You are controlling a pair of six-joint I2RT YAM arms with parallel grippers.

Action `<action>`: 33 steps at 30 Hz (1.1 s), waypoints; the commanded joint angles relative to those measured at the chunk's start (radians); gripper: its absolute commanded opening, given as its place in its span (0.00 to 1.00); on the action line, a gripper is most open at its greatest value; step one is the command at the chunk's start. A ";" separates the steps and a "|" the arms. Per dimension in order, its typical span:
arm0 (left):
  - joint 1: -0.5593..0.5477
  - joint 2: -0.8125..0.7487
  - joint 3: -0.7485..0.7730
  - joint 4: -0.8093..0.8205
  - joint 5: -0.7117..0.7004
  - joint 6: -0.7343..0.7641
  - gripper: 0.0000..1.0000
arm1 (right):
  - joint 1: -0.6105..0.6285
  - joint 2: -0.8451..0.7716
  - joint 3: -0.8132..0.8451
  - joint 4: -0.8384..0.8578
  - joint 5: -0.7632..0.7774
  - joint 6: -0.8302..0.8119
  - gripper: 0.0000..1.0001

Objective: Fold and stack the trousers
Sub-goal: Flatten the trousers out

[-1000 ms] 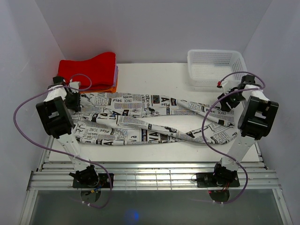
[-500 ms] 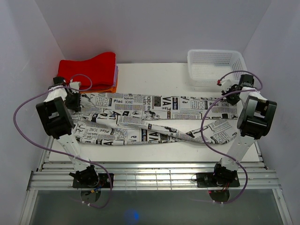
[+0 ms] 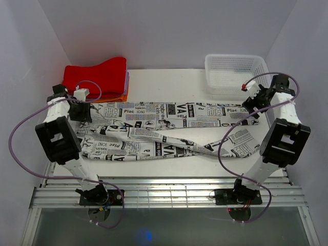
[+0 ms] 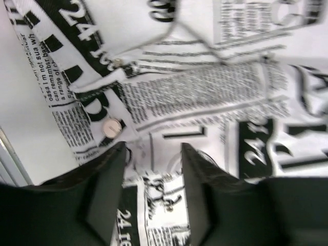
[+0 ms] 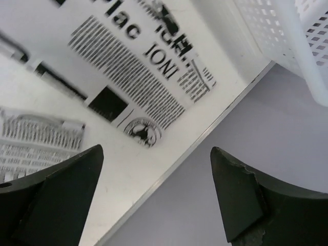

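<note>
Right gripper (image 5: 156, 154), jaws spread wide with nothing between them, hanging above the hem of the far leg; a second ago it had that hem in hand, and the leg, then crossed and rumpled at the 3 o'clock end, has since been drawn out straight and let go. Left gripper (image 4: 152, 154), jaws part-way apart over the waistband beside a metal snap (image 4: 111, 127); printed cloth shows in the gap, with no pinch evident, and this arm has risen a little at 9 o'clock. The trousers (image 3: 164, 115) lie lengthwise across the middle of the table (image 3: 169, 82), waist at 9 o'clock, hems at 3 o'clock. The far leg is now a flat, even strip; the near leg remains twisted along its length and angles up to meet the far one near the centre. Judged from this, flattening is half done: the near leg probably needs the same pull before any fold. A white basket (image 3: 236, 72) stands at 1 o'clock, a folded red cloth (image 3: 97, 77) at 11 o'clock, on purple and orange layers.
</note>
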 commanded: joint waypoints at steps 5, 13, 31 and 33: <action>0.005 -0.256 -0.115 -0.086 0.199 0.092 0.62 | -0.142 -0.308 -0.342 -0.346 0.018 -0.650 0.92; 0.005 -0.279 -0.155 -0.131 0.217 0.102 0.62 | -0.253 -0.393 -0.583 -0.213 0.026 -1.024 0.94; 0.016 -0.251 -0.186 -0.023 0.185 -0.020 0.59 | -0.246 -0.538 -0.458 -0.449 -0.129 -0.917 0.08; 0.016 -0.245 -0.189 -0.014 0.191 -0.022 0.59 | -0.248 -0.571 -0.418 -0.534 -0.123 -0.913 0.08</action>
